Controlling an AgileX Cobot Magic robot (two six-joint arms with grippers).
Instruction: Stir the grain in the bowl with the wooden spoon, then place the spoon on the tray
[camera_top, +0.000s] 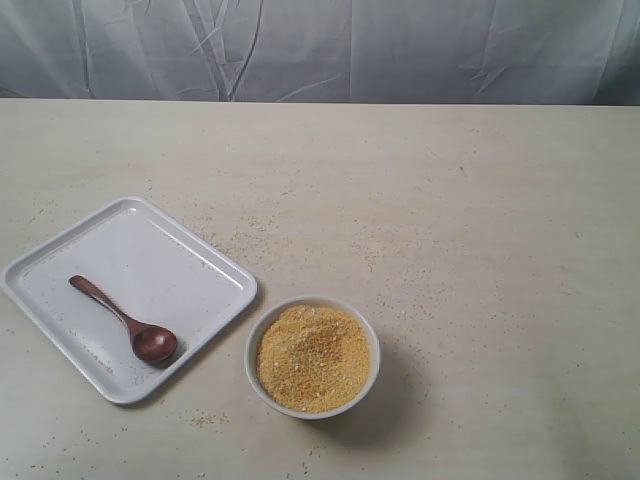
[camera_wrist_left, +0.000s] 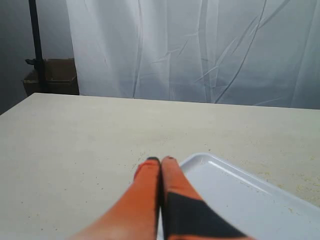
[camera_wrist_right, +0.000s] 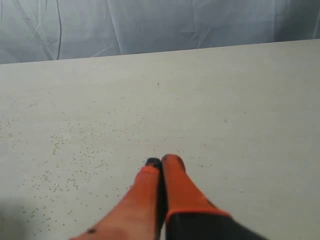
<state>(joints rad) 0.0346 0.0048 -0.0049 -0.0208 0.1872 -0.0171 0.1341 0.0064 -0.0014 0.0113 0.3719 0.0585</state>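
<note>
Orange fingers of the left gripper (camera_wrist_left: 161, 161) press flat against each other, tips meeting with no gap, and I see nothing caught between them. They sit well above the table (camera_wrist_left: 75, 150), just beside a corner of the tray (camera_wrist_left: 235, 200); the tips do not touch the surface. The right gripper (camera_wrist_right: 161, 161) is clenched the same way, empty, over bare table top dotted with stray specks (camera_wrist_right: 60, 165) on one side.

From the exterior view I read the layout. The tray (camera_top: 150, 255) lies on the left, turned so its corners point diamond-wise. The wooden spoon (camera_top: 125, 320) rests flat on it, handle running toward the far left and its glossy head close to the tray's near rim. The bowl (camera_top: 252, 350) stands just beside the tray's right corner, with a narrow strip of table between them. The grain (camera_top: 313, 358) fills it in a low mound close to the rim, and a few specks lie scattered around it.

To the right of the bowl and behind it, I have broad open table (camera_top: 480, 220). Its far edge runs straight across, where the curtain (camera_top: 320, 50) hangs behind it.
</note>
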